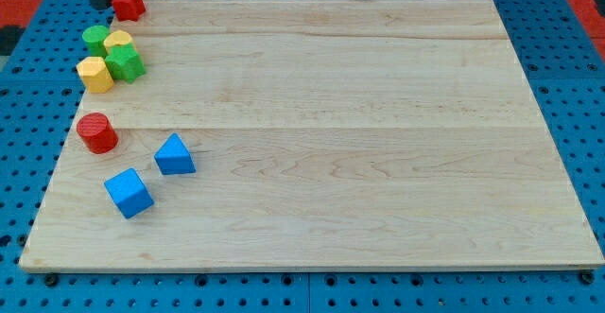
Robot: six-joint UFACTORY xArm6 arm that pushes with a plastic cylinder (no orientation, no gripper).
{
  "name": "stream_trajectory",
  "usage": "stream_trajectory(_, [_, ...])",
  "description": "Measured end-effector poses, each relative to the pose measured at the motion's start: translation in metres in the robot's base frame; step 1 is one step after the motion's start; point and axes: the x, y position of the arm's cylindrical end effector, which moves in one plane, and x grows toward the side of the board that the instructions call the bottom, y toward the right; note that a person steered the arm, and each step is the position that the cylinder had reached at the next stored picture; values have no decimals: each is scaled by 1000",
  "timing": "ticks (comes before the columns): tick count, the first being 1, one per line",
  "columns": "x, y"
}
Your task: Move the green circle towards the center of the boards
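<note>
Your rod enters at the view's top-left corner; my tip (104,8) rests just off the board's edge, touching or nearly touching the red block (129,3) at its 9 o'clock. There is no claw on this rig, only the rod, so nothing is spread, pressed together or pinching.

Reading left to right along the board's left edge: the yellow block (95,74), apparently hexagonal, sits at 7 o'clock of the green circle (95,38). The green circle, your target, stands at about 6 o'clock of the tip and at 10 o'clock of the board's centre, far from it. A second yellow block (119,41) presses against the circle at its 3 o'clock, and the green star-like block (125,63) lies at its 5 o'clock. These neighbours stand between the circle and the centre, which is why a direct push from 9 o'clock would probably drag them along.

Below, well apart from the cluster, a red cylinder (97,132) sits at 6 o'clock of the circle; further right lie a blue cube (129,193) and a blue triangular block (175,155).

The wooden board (359,133) is bare of blocks across its middle and right. The push has not yet begun; you would likely bring the tip down to the circle's 10 o'clock side first.
</note>
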Motion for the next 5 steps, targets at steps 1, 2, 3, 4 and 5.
stream_trajectory(1, [18, 37])
stream_trajectory(2, [20, 31])
stream_trajectory(3, [8, -1])
stream_trajectory(4, [8, -1])
stream_trajectory(5, [13, -1])
